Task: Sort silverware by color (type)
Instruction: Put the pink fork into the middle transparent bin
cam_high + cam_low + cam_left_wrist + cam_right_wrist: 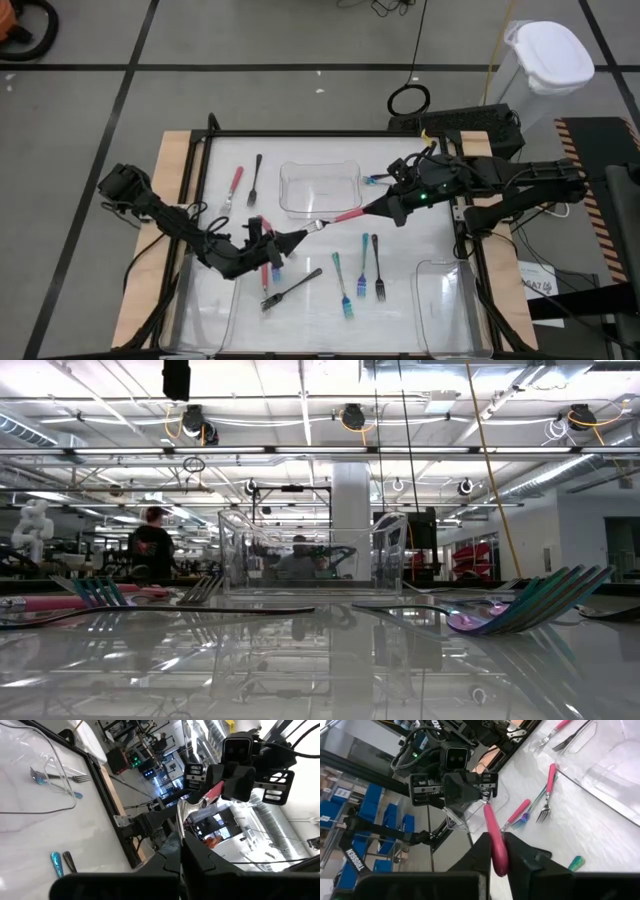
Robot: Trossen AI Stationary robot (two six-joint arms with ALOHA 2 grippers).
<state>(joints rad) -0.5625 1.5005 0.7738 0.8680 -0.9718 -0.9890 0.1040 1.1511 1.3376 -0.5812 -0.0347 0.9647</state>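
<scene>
While both hands clamp it, the pink-handled fork [338, 217] shows a silvery metal head.

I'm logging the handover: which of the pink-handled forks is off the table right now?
The pink-handled fork held in mid-air between both grippers: right gripper on its handle, left gripper at its metal head. The other pink ones lie on the table.

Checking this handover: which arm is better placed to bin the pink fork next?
Probably right: right gripper grips the pink fork by its handle near the tray; left gripper pinches only the tines.
</scene>
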